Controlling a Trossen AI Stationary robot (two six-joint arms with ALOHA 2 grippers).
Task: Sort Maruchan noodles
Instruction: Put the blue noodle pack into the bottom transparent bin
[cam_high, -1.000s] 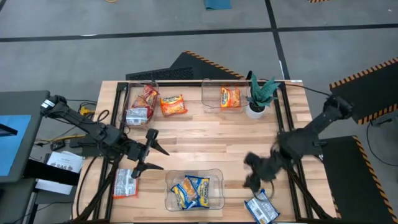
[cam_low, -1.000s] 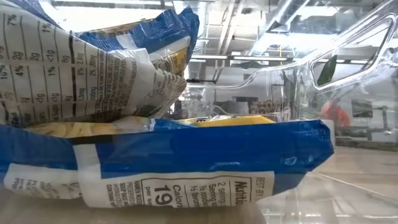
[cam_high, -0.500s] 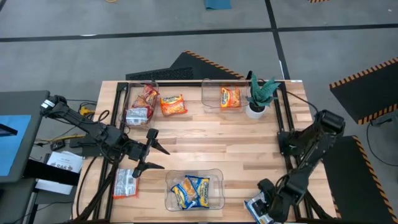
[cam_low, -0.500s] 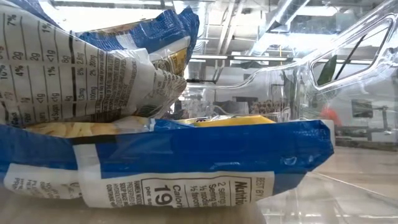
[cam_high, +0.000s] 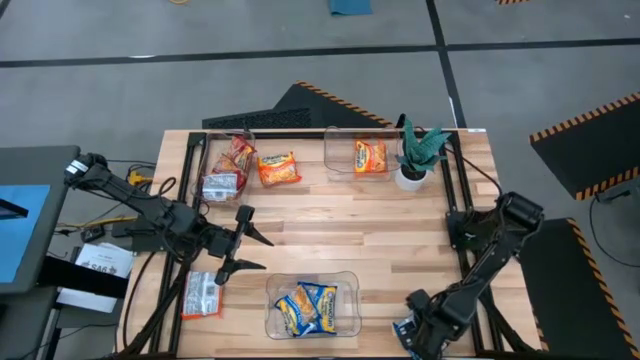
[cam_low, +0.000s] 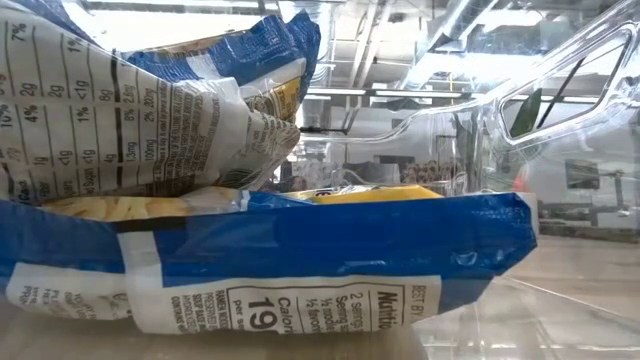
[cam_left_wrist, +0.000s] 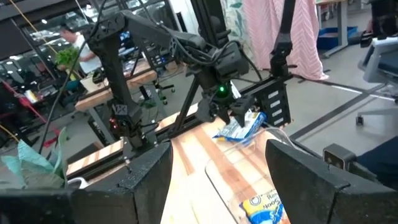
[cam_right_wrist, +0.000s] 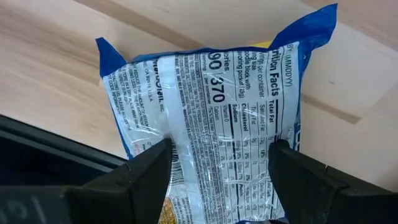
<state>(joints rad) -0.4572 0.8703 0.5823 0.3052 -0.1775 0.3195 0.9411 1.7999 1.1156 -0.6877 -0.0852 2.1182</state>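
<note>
My right gripper (cam_high: 420, 325) is open and points down over a blue-and-yellow noodle packet (cam_right_wrist: 217, 93) that lies flat, printed back up, at the table's near right corner (cam_high: 402, 329). Its fingers stand spread over the packet's middle. My left gripper (cam_high: 262, 254) waits open above the table's left half. Two blue packets (cam_high: 308, 308) lie in the near clear bin and fill the low view (cam_low: 250, 250). An orange packet (cam_high: 279, 167) lies on the table and another (cam_high: 370, 156) in the far bin. Red and silver packets (cam_high: 228, 168) lie in the far left bin. One more red-and-silver packet (cam_high: 202, 295) lies near the left edge. My right gripper comes at the blue packet from above, with one finger (cam_right_wrist: 149, 171) and the other (cam_right_wrist: 295, 171) spread over the middle of its printed back (cam_right_wrist: 217, 124). I cannot tell whether the fingertips touch the wrapper. The packet lies flat on the table.
A potted plant (cam_high: 418, 150) stands at the far right beside the far bin (cam_high: 340, 150). The near clear bin (cam_high: 312, 280) sits left of my right gripper. A black frame rail (cam_right_wrist: 56, 149) runs close along the packet's edge. Bare wood (cam_high: 350, 225) spans the middle.
My right gripper has swung from above the table's right middle toward the near edge and down, ending over the blue packet at the near right corner. My left arm has kept still.
</note>
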